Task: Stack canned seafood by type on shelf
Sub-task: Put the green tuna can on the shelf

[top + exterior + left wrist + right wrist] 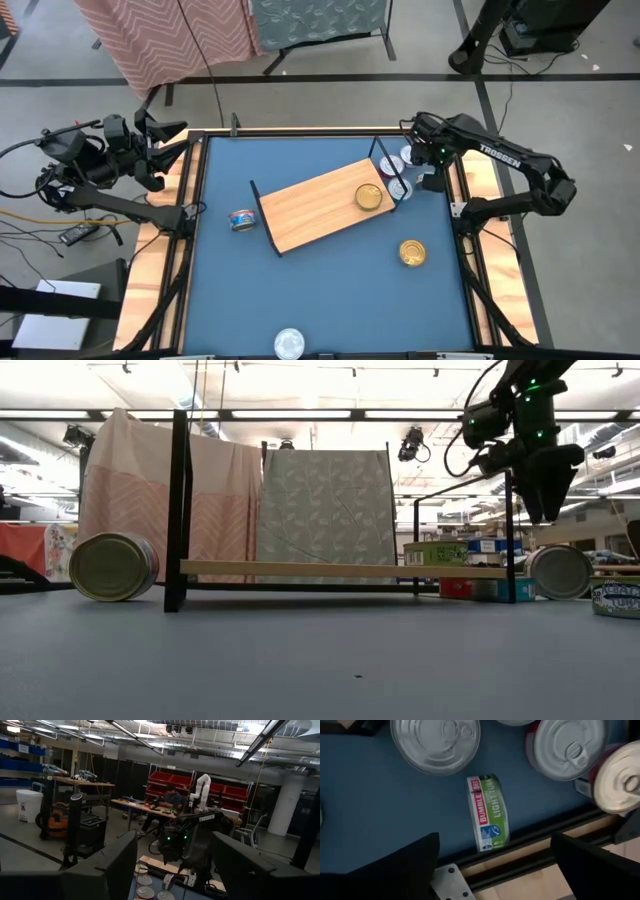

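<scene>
Looking down from above, you see your right arm reaching in from the right edge of the frame, elbow bent near the worktop's (pixel 330 300) wooden rim, forearm angled toward the upper right corner of the blue surface. Its hand (pixel 428 172) hangs above a small cluster of tins (pixel 412 160) lying just beyond the shelf's right wire end frame. In the right wrist view the two dark fingers (pixel 395 865) stand wide apart with nothing between them, and below them a Bumble Bee light tuna tin (pixel 488 812) stands on its edge beside the rim, with silver-lidded tins (pixel 436 742) lying flat near it. In the low view that hand points straight down at the upper right of the frame, clear of the surface.

Your left arm is folded back over the left rim at the upper left of the high view, its hand (pixel 165 150) off the blue surface, fingers (pixel 120 865) apart and holding nothing.

The shelf (pixel 320 205) lies slanted across the middle of the worktop, with one gold-lidded tin (pixel 369 196) on its right end. Another gold tin (pixel 412 252) sits on the blue surface lower right of it, a blue-labelled tin (pixel 241 219) just left of the shelf, and a silver tin (pixel 289 343) at the bottom edge.
</scene>
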